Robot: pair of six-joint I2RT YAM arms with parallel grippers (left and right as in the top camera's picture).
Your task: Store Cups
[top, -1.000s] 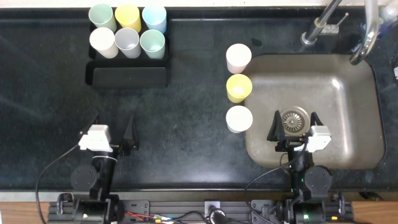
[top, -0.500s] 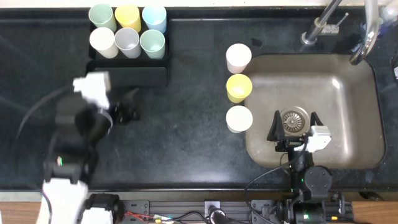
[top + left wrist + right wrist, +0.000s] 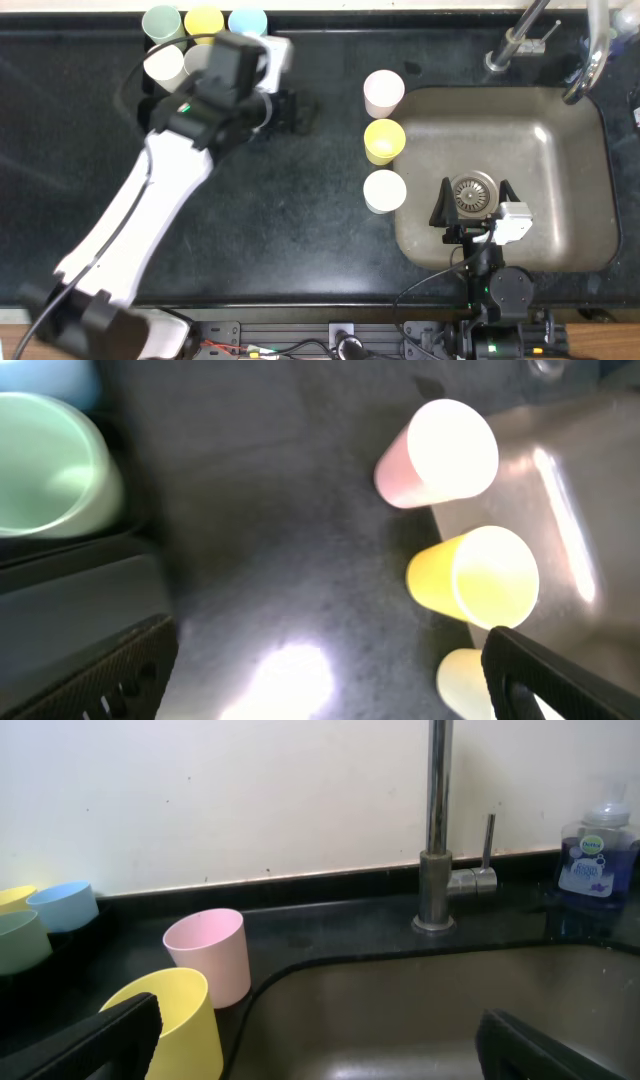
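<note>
Lining sink (image 3: 545,150) edge, 3 cups (image 3: 384,141), faucet (image 3: 520,35) behind

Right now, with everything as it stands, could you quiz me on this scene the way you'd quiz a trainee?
1. How many cups stand loose on the counter beside the sink?
2. True or false: the yellow cup stands between the pink cup and the white cup.
3. The right arm's fingers are over: A) the sink, B) the yellow cup, C) the pink cup.

Key: 1) three; 2) true; 3) A.
</note>
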